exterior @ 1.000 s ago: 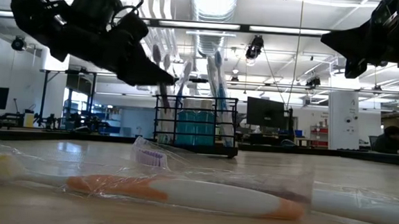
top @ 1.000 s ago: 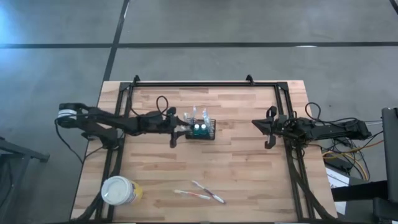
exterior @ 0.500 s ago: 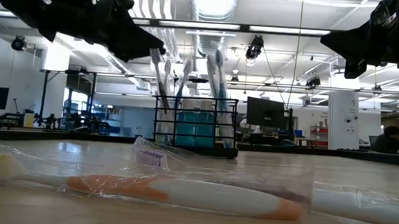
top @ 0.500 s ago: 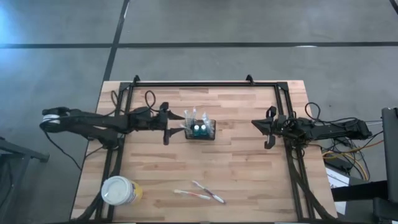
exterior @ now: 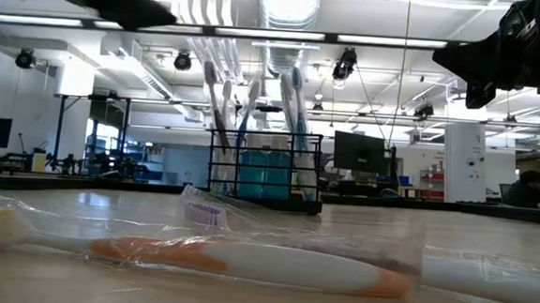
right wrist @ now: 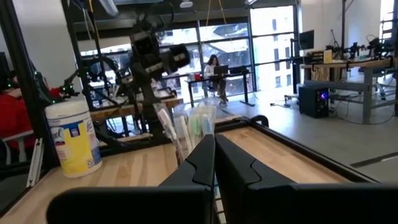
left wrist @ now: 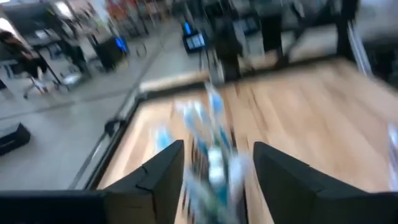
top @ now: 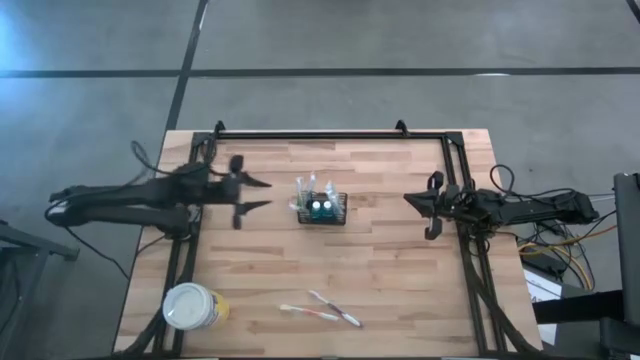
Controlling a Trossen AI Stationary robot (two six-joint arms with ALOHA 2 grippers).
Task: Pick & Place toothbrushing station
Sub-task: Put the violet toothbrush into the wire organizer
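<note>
A: Where is the caddy (top: 322,208) right now, and has either of your 2 grippers got hold of it?

B: Neither one. It stands upright on the table (top: 400,270) near the middle, a little toward the far edge, with toothbrushes (exterior: 219,92) sticking up out of it and something teal (exterior: 264,173) inside. Your left gripper (top: 247,194) is just to its left, clear of it, fingers spread apart and holding nothing. Your right gripper (top: 432,213) waits by the right rail, fingers pressed together, also empty.

A: How would you expect it to handle?

B: You are dealing with thin black wire mesh, so I would judge it light and stiff, not fragile. The load is the trouble: the brushes stand tall and lean, so it is probably top-heavy, and a tilt could spill them.

A: So where do you take hold?

B: Go for the top rim or a side wall where the wire gives the fingers an edge to bite, low enough to stay steady. Keep off the brush handles; they are loose and would likely slide. Lift it level.

A: Anything else nearby?

B: 2 wrapped toothbrushes (top: 322,312) lie near the front edge and a white canister of wipes (top: 189,306) at the front left, both well apart from it.
</note>
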